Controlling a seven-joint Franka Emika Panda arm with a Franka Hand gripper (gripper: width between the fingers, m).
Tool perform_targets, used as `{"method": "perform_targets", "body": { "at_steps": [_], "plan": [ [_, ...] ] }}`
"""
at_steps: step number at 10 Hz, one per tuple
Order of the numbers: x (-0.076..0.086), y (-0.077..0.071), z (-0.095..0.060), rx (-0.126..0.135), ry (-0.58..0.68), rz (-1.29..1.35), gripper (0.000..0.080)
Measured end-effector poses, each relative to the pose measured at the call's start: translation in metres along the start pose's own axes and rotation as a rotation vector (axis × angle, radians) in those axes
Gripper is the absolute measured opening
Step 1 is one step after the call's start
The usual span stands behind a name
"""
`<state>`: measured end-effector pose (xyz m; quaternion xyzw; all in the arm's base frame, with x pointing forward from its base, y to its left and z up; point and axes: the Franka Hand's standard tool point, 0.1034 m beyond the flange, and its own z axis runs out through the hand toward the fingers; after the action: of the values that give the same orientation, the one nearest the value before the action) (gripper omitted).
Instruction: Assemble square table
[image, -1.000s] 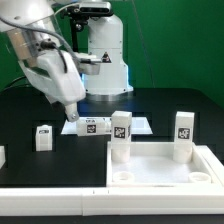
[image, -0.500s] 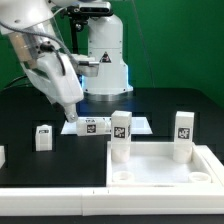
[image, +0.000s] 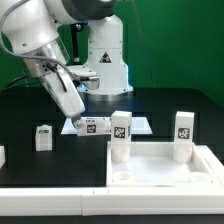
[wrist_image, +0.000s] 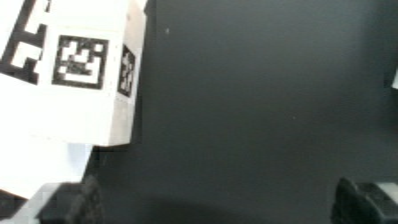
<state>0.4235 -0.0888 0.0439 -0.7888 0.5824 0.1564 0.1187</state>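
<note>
Well, jaws hung open, empty, near lying leg (image: 90, 126) | needed centring on it before closing

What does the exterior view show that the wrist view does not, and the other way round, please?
Only the exterior view: the square top with two upright legs in its far sockets, plus a loose leg lying end-on to the camera on the exterior view's left. Only the wrist view: the end effector's fingertips, spread wide open. Both: the other lying leg with its tags, and the black table.
</note>
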Motion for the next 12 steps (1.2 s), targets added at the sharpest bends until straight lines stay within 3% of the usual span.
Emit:
{"method": "perform_targets", "body": {
  "at_steps": [1,2,3,6,9,11,12],
  "plan": [
    [0.000,0.001,0.001,-0.001,-0.001,0.000,0.0649],
    [-0.002,0.012,0.006,0.002,-0.035,0.023,0.0649],
    [-0.006,0.028,0.012,-0.013,-0.066,0.040,0.0649],
    [-0.012,0.055,0.032,-0.038,-0.080,0.071,0.0649],
    [-0.018,0.056,0.042,-0.053,-0.075,0.071,0.0649],
    [-0.018,0.057,0.042,-0.054,-0.075,0.071,0.0391],
    [-0.018,0.057,0.042,-0.054,-0.075,0.070,0.0391]
  ]
}}
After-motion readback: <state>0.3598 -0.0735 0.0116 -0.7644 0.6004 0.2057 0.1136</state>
